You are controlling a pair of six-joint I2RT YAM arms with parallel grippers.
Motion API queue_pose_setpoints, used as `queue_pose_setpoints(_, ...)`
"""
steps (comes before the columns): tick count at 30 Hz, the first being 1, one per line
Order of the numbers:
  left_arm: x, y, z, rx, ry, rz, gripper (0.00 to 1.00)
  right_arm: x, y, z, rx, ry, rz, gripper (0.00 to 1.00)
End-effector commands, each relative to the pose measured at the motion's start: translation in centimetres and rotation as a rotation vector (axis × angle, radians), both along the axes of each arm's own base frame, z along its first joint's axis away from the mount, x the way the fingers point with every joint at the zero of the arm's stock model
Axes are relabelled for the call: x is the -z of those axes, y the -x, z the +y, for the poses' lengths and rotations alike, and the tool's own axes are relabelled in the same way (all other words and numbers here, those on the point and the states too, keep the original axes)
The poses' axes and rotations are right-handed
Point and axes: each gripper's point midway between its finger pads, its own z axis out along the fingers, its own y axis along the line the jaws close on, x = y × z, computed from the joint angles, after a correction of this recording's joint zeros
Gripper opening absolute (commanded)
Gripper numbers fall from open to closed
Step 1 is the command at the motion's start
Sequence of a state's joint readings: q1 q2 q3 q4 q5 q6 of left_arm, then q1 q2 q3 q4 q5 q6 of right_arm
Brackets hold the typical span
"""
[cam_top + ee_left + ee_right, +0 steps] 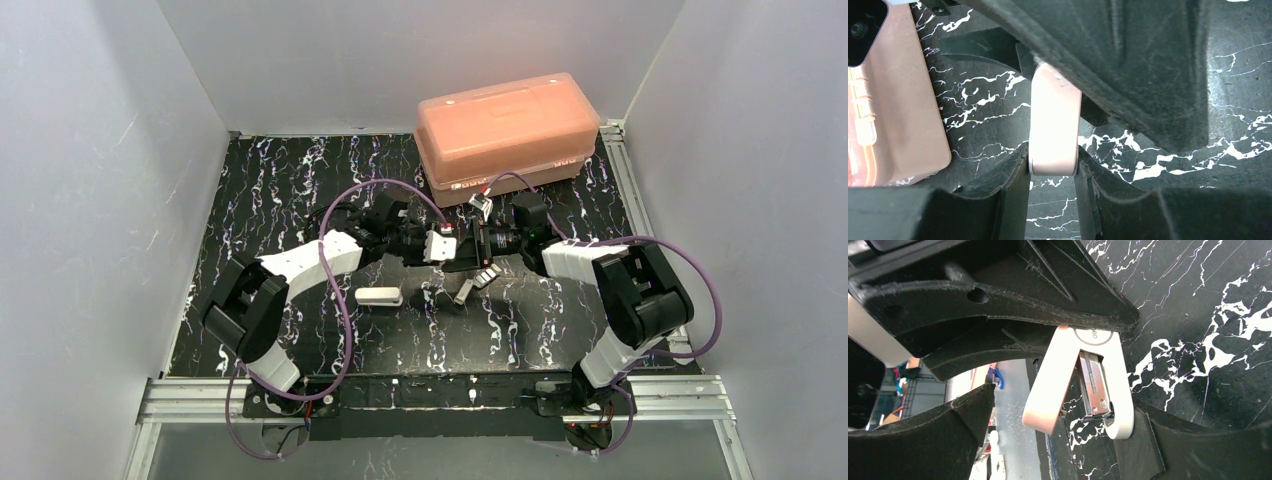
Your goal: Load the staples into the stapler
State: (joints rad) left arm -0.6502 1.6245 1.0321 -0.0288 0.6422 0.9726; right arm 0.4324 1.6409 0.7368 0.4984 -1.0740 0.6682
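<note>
A: Which step is the pair on?

B: By the look of it, the loading itself is not yet done. Nearest the arms' bases, the staples (pixel 487 275) seem to be the two small grey strips lying loose on the surface. A pale oblong block (pixel 378 296) lies off to their left. Just beyond them the stapler (pixel 1048 390) is up off the surface, hinged open so that its silvery channel (pixel 1093 385) shows.

A: Who has it?

B: The left gripper (pixel 1053 159) is clenched on one rounded end. The right gripper (pixel 1065 407) is released. Its fingers stand wide on either side of the stapler, and one may be touching the body, but there is no pinch. Whether a strip already sits in the channel cannot be told.

A: And the next move?

B: Probably the right arm closes its fingers on the stapler and takes it over from the left. The left holds the stapler until the right has gripped it, then lets go. The strips are thin and lie flat, so getting hold of one looks fiddly.

A: The surroundings?

B: An aluminium rail (pixel 430 395) runs along the near edge. Past it is a black mat (pixel 300 170) veined with white. A peach lidded box (pixel 505 130) stands at the far side, just behind the grippers. Plain white walls (pixel 90 200) close in three sides.
</note>
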Motion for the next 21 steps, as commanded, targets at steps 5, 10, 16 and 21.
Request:
queue_pose_setpoints(5, -1.7, 0.1, -0.1, 0.032, 0.029, -0.14, 0.0, -2.0, -0.2, 0.8, -0.052, -0.058, -0.053, 0.84)
queue_pose_setpoints(10, -1.4, 0.3, -0.2, 0.041, 0.021, -0.137, 0.0, -1.8, -0.2, 0.8, -0.047, -0.052, -0.056, 0.77)
queue_pose_setpoints(16, -1.1, 0.4, 0.0, 0.037, 0.014, -0.127, 0.0, -1.4, -0.9, 0.1, -0.009, -0.034, -0.089, 0.01)
queue_pose_setpoints(21, -1.1, 0.4, 0.3, 0.028, 0.002, -0.13, 0.0, -1.1, -1.2, 0.1, -0.003, -0.024, -0.087, 0.01)
